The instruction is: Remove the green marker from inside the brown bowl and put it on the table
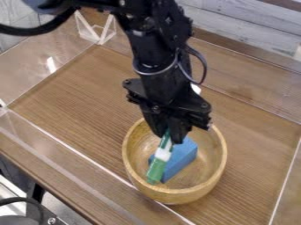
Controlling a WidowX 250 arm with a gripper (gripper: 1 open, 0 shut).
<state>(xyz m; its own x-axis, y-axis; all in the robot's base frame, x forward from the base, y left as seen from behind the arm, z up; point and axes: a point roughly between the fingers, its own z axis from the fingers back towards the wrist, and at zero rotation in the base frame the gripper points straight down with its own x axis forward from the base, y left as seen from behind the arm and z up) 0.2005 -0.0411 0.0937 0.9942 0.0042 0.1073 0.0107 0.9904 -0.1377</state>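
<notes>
The brown bowl (202, 186) sits on the table (83, 105) at lower centre-right. Inside it lies a blue block (182, 158). The green marker (160, 165) slants down from the black gripper (172, 135), its green end low against the bowl's inner left side. The gripper points straight down over the bowl and is shut on the marker's upper end. That upper end is hidden between the fingers.
Low clear acrylic walls (47, 145) edge the tabletop on the left, front and back. The black arm (153, 44) rises from the bowl toward the top of the view. Cables (35, 26) hang at the upper left.
</notes>
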